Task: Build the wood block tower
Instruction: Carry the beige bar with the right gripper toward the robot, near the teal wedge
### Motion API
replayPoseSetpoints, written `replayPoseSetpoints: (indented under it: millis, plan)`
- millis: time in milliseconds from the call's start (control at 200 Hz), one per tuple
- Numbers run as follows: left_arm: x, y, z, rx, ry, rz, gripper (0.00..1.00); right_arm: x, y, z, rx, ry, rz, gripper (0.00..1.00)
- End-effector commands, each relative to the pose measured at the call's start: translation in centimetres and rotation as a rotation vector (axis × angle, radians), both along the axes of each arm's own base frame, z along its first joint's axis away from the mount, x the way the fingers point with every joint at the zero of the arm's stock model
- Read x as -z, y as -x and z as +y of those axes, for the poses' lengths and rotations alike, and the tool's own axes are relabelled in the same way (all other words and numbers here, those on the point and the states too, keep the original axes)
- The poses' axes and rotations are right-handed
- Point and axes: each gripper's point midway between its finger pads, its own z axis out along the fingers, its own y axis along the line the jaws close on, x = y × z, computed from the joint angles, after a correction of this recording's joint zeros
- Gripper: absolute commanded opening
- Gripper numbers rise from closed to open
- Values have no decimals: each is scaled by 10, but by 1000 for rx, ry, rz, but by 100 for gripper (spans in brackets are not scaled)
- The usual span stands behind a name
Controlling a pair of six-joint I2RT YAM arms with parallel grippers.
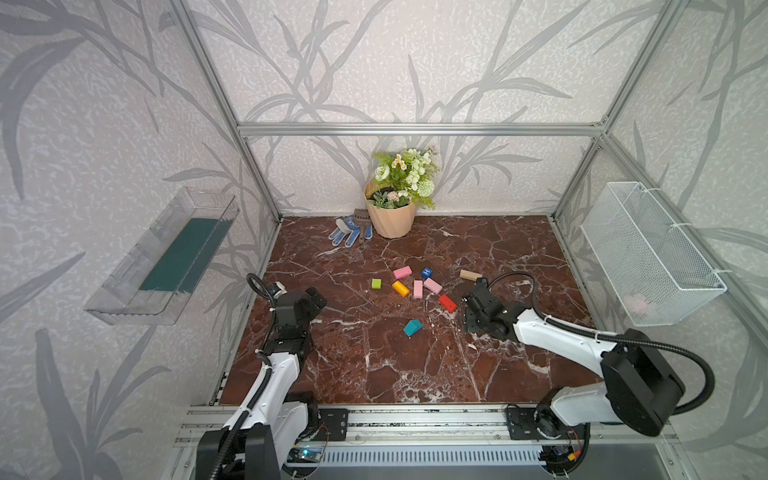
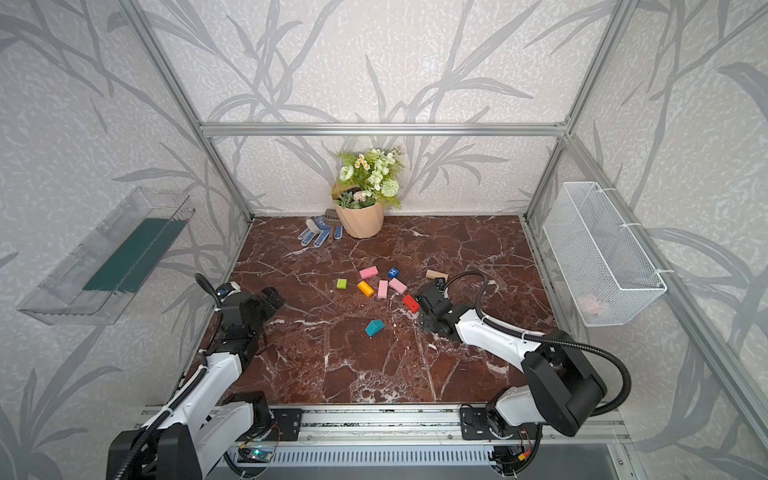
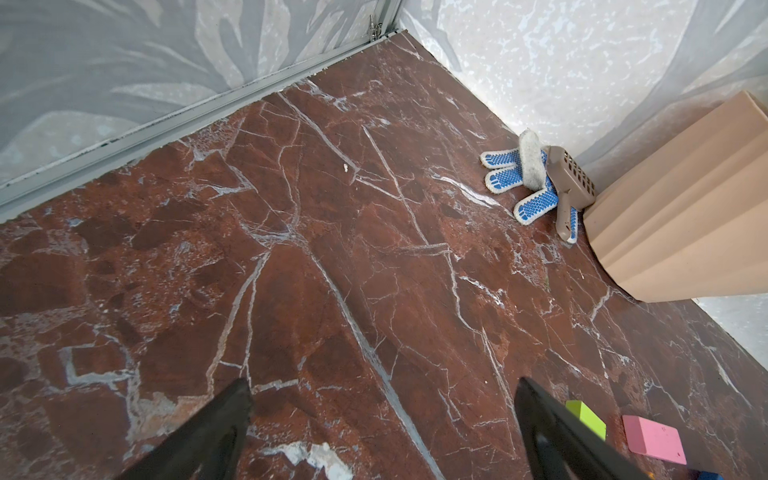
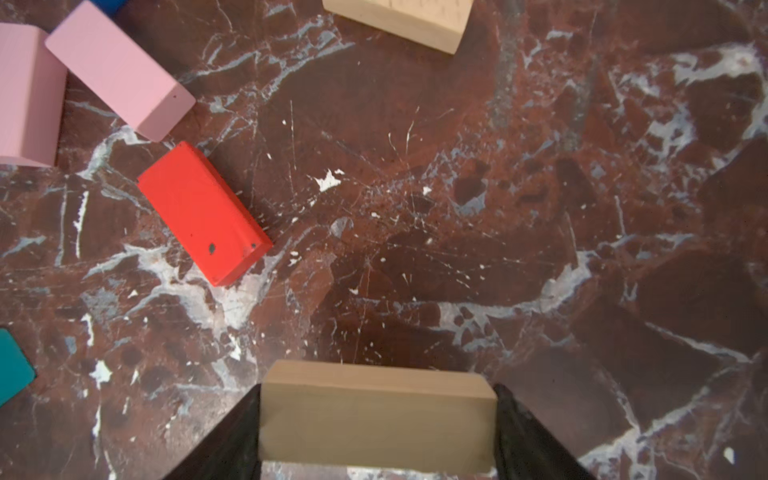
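**Robot test cell, dressed as a home corner**
We list: an aluminium frame (image 1: 419,129) boxed in with leaf-print wall panels (image 1: 374,62); a marble-pattern tabletop (image 1: 374,365); a left arm (image 1: 274,374) and a right arm (image 1: 557,336) mounted on a front rail (image 1: 415,424); a wire basket (image 1: 648,253) and a clear tray (image 1: 166,253) hung on the side walls; a flowerpot (image 1: 392,220) and gloves (image 1: 345,235) by the back wall.

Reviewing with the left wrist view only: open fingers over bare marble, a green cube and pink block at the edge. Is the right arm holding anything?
Observer: Yes, the right gripper is shut on a tan block, gripped across its ends.
Operator: Any tower started?
Observer: No, the loose blocks all lie single on the marble.
Operator: Where is the roof piece?
Observer: The teal house-shaped piece lies alone, nearer the robot than the cluster.
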Motion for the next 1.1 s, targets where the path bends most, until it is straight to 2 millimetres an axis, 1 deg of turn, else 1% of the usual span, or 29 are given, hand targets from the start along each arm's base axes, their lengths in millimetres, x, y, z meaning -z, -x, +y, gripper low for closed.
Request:
replayPoseSetpoints:
  millis: [0, 65, 160, 315, 420, 525, 685, 855, 885, 895, 915, 1095]
  plan:
    - [-8, -3, 3, -23, -2, -12, 99, -4, 1, 16, -21, -61, -22, 60]
    - [-8, -3, 4, -24, -2, -12, 99, -7, 5, 26, -53, -37, -34, 60]
    - [-8, -2, 3, -23, -1, -9, 99, -11, 8, 45, -63, -57, -62, 60]
    - [-8, -2, 4, -28, -2, -10, 99, -6, 16, 77, -107, -73, -60, 60]
    - [-7, -2, 4, -29, -1, -7, 99, -8, 19, 95, -121, -46, -92, 61]
    - [-7, -3, 4, -27, -1, -6, 99, 0, 22, 111, -148, -79, -65, 61]
    - [-7, -3, 4, -26, -1, -6, 99, 9, 18, 111, -142, -21, -38, 62]
    - [-7, -3, 3, -24, 0, -5, 99, 20, 13, 121, -164, 5, -11, 62]
    - [-7, -3, 4, -25, 0, -6, 99, 19, 11, 122, -163, 1, -15, 63]
    - [-7, -3, 3, -25, 0, -6, 99, 25, 11, 121, -161, 15, -4, 63]
    - [-7, -3, 3, -25, 1, -7, 99, 29, 10, 120, -160, 23, 5, 63]
    - [-8, -4, 3, -23, 1, -8, 99, 43, -3, 113, -138, 42, 37, 63]
